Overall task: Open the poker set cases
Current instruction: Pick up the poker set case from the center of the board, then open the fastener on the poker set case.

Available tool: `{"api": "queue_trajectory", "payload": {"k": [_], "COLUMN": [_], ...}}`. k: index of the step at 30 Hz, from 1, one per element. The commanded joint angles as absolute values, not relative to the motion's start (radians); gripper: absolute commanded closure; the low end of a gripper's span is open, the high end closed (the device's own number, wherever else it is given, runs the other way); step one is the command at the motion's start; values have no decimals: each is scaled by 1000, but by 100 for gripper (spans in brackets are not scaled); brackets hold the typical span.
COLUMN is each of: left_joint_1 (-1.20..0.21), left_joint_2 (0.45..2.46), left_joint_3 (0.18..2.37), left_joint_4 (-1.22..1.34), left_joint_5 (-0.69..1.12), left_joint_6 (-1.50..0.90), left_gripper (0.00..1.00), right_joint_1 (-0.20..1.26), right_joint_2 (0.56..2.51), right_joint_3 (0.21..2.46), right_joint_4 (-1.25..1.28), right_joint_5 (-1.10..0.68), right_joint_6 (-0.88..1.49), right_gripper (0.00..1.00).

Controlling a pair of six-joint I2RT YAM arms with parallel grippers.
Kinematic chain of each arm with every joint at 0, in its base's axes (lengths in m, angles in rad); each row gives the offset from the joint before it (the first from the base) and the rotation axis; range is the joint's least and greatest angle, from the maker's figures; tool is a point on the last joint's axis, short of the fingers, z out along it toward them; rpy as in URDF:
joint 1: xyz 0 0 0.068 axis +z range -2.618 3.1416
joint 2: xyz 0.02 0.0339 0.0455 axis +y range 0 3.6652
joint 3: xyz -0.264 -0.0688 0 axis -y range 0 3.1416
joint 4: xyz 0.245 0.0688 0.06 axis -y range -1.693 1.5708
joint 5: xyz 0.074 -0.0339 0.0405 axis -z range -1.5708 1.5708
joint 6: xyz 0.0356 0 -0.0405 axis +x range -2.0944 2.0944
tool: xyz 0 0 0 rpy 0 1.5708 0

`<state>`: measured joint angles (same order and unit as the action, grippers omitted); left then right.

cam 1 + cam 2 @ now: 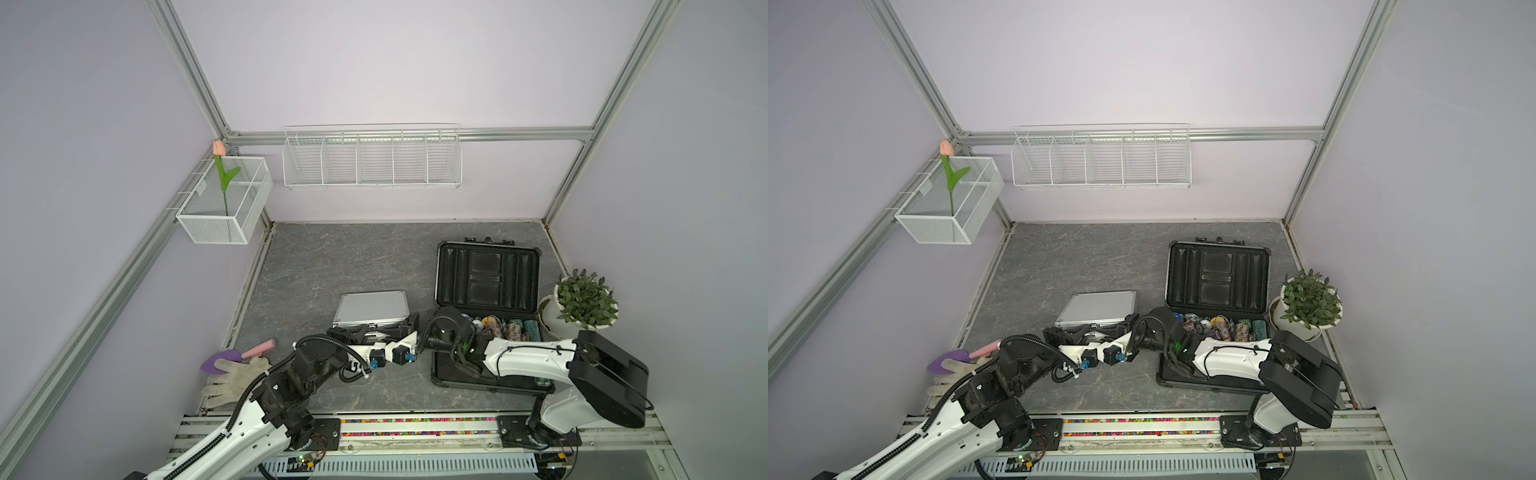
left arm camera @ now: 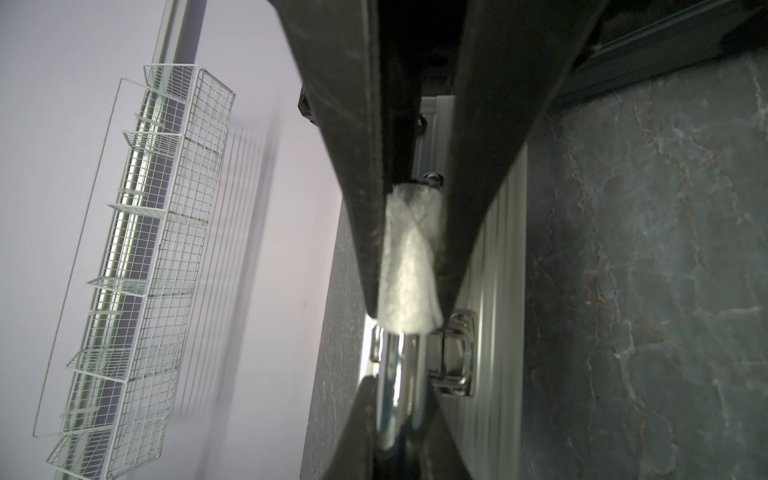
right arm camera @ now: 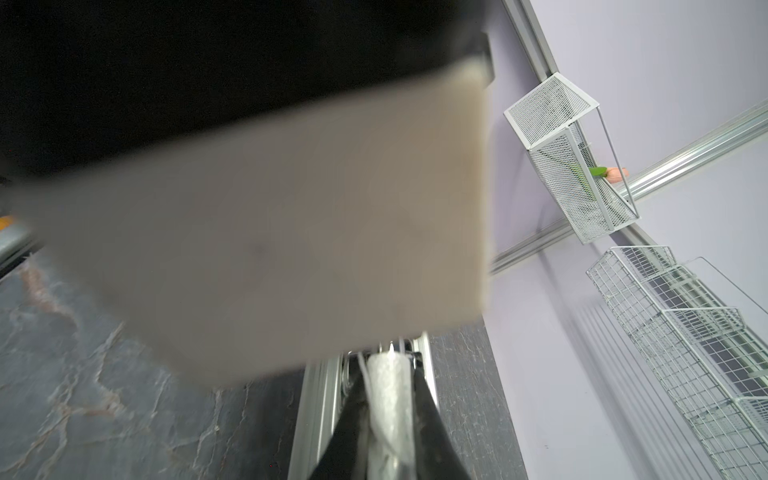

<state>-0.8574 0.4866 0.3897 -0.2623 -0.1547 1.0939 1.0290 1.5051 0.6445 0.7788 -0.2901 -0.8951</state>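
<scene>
The small silver case (image 1: 372, 307) (image 1: 1100, 306) lies with its lid flat down, mid-table in both top views. Both grippers meet at its front edge. My left gripper (image 1: 370, 331) (image 2: 399, 388) is shut on the case's chrome handle (image 2: 392, 411), beside a chrome latch (image 2: 455, 353). Facing it, my right gripper (image 1: 384, 331) (image 3: 388, 374) is shut on the white-wrapped part of the same handle (image 3: 390, 415) (image 2: 409, 266). The large dark case (image 1: 486, 276) (image 1: 1219, 274) stands open at the right, lid upright, with poker chips (image 1: 511, 328) in its base.
A potted plant (image 1: 584, 301) stands right of the dark case. A white glove (image 1: 232, 378) and a purple trowel (image 1: 226, 357) lie at the front left. Wire baskets (image 1: 372, 160) (image 1: 226, 199) hang on the walls, one of them holding a tulip. My right arm reaches over the dark case's base.
</scene>
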Motion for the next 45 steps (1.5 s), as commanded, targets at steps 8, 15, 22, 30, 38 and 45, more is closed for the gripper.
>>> {"api": "queue_trajectory", "payload": {"k": [8,15,22,30,38,45], "left_joint_1": [-850,-849,-849,-848,-849,-839], "left_joint_2": [453,560,722,740,797,849], "left_joint_3": [652,813,838,754,692,696], "left_joint_4": [-547,-764,-789,-756,-617,-595], "left_joint_5": [-138,-32,82,96,59,47], "left_joint_6": [999,880,875,928,902,901], "left_gripper": [30,16,19,22,25,27], "right_joint_1": [1036,1037,1043,1059,1074,1081], "right_joint_2": [1542,1611,1698,1669,1668,1674], "right_joint_3": [595,541,518,508,502,485], "right_joint_4": [1080,1328,1433,1433,1433,1432], "right_joint_5": [-156,-147,-175,-178,-182,-179], "right_joint_6": [-882,-994,-1128,-1131,-1151,-1181], "right_gripper": [93,93,93,93,93,93]}}
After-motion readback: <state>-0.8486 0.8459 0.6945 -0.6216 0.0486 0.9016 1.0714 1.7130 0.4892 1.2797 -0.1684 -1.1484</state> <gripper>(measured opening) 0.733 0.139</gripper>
